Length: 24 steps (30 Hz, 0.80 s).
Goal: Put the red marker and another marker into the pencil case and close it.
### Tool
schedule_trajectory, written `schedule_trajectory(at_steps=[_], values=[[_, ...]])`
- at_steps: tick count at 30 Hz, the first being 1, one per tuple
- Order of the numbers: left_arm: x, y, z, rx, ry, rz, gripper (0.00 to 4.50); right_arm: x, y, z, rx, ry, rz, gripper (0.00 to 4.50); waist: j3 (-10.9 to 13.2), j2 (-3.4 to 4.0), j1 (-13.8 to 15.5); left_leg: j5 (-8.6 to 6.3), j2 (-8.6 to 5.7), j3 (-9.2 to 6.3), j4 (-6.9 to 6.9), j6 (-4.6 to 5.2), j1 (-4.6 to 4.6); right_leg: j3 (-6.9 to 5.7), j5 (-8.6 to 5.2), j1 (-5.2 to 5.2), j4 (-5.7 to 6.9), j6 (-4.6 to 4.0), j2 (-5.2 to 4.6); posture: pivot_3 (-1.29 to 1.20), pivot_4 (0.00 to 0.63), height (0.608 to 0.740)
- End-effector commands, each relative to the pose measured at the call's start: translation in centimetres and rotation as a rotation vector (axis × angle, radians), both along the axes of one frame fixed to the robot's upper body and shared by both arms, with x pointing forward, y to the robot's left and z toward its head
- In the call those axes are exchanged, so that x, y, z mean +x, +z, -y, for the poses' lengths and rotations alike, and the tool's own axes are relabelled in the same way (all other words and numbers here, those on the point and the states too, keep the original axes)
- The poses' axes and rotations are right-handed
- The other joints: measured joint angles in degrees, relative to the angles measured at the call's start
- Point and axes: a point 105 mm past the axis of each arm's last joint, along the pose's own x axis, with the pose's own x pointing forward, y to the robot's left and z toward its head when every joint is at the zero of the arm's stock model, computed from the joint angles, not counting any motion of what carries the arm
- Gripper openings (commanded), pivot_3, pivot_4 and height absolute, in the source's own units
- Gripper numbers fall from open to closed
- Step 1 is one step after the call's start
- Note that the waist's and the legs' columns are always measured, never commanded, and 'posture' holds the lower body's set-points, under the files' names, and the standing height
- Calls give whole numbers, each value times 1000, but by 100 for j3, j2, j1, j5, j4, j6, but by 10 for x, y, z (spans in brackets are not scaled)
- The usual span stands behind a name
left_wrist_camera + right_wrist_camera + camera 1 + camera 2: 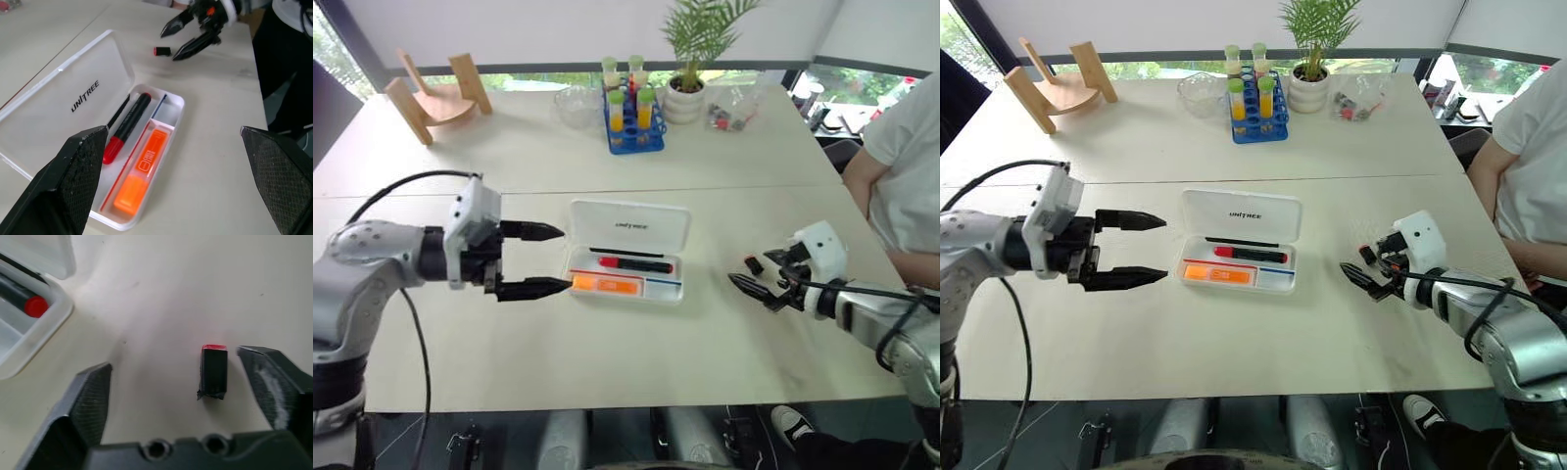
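A light wooden curved stand (435, 96) is seen at the upper left. A blue rack of green-capped test tubes (631, 117) and a white-potted green plant (690, 59) are set at top centre. A small black cap with a red end (213, 370) is laid on the pale tabletop (607, 372). A person in white (911, 166) is seated at the right edge.

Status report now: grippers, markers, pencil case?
Left gripper and right gripper open, empty. Red marker, orange highlighter inside pencil case; lid open. Small cap by right gripper.

- The pencil case (73, 93) is showing smooth, milky, semi-translucent plastic.
- The orange highlighter (142, 171) is looking like glossy plastic.
- The table (607, 362) is appearing matt and pale.
- The left gripper's fingers (73, 176) are showing rough, textured black pads.
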Motion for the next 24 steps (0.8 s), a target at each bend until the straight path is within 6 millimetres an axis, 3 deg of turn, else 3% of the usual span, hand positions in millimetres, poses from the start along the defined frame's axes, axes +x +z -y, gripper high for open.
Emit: schedule_trajectory(at_steps=[1, 5, 6, 9, 15, 16, 21, 24], values=[[-8, 12, 0, -11, 33, 55, 4454, 11, -4, 6, -33, -23, 3, 4500, 0, 0, -9, 0, 0, 2, 0, 0, 1, 2, 0, 0, 0, 0, 0, 0, 150, 740], [-13, 10, 0, -18, 71, 52, 4454, 22, -17, 10, -41, -39, -41, 4500, -2, -2, -53, 0, 1, 4, -1, 0, 5, 4, 1, 0, 0, -1, 2, 0, 150, 740], [-14, 9, 0, -17, 83, 52, 4485, 24, -19, 13, -38, -54, -59, 4241, -2, -3, -64, 0, 2, 4, -1, 0, 7, 5, 1, 1, 1, -1, 4, 0, 150, 740], [-17, 7, -1, -15, 103, 49, 4500, 26, -21, 17, -37, -65, -76, 3186, -4, -5, -51, 0, 4, 4, -1, 0, 9, 6, 3, 2, 2, -4, 6, 0, 150, 740], [-18, 6, -8, 0, 136, 40, 4500, 26, -17, 16, -21, -55, -82, 203, -7, -11, -30, 0, 1, 5, 3, 0, 9, 7, 3, 5, 1, -4, 2, 0, 150, 740], [-18, 6, -9, 3, 139, 39, 4500, 25, -16, 16, -23, -52, -81, 33, -7, -11, -29, 0, 1, 5, 3, 0, 9, 7, 3, 5, 1, -4, 2, 0, 150, 740], [-14, 6, -9, 5, 142, 45, 4500, 18, 6, 12, -24, 39, -43, 33, -5, -8, -2, 0, 0, 5, 0, 0, 7, 7, 2, 3, 1, -4, 2, 0, 150, 740], [-11, 6, -9, 2, 140, 48, 4500, 7, 33, -14, 10, 247, 13, 33, -2, -2, -17, 0, 1, 6, -3, 0, -1, 6, 2, -8, 1, -4, 2, 0, 150, 740]])
